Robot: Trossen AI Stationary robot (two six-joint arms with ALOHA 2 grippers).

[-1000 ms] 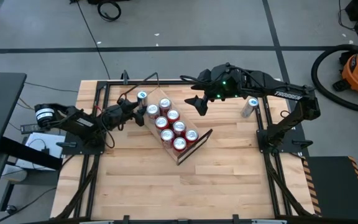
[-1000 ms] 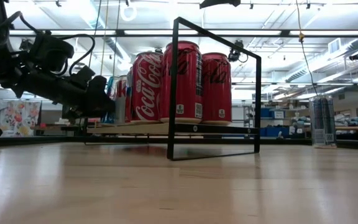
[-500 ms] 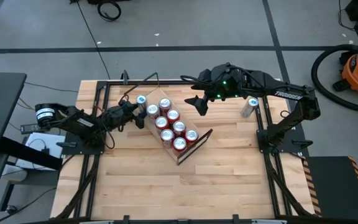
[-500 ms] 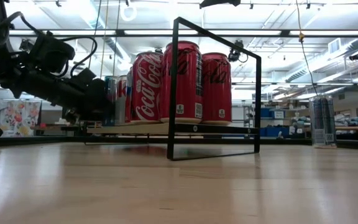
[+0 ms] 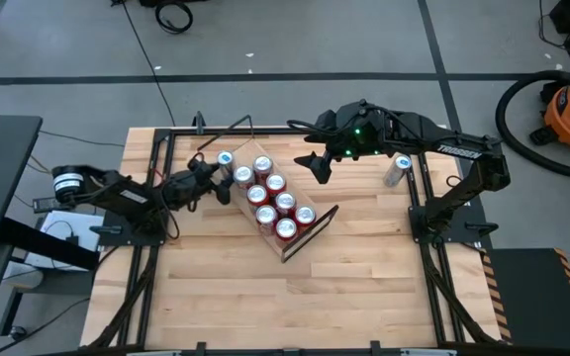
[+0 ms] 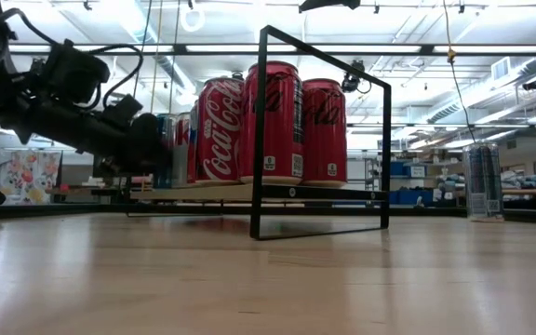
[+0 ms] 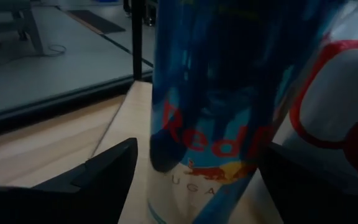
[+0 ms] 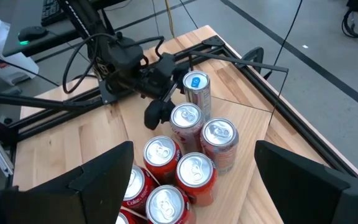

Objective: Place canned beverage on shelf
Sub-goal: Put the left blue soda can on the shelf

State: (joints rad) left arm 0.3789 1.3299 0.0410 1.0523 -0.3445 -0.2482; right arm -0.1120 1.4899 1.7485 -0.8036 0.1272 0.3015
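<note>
Since the earlier frame, the left gripper (image 5: 209, 178) has spread its jaws around the blue can (image 5: 226, 157), which now stands free at the shelf (image 5: 317, 225)'s upper-left end, left of centre in the high view. Withdrawing straight back should avoid clipping the can or the neighbouring silver cans (image 5: 273, 200). Open table lies at lower left, while the right gripper (image 5: 319, 163) hovers with jaws apart above the shelf, another can (image 5: 397, 169) waiting at right.
</note>
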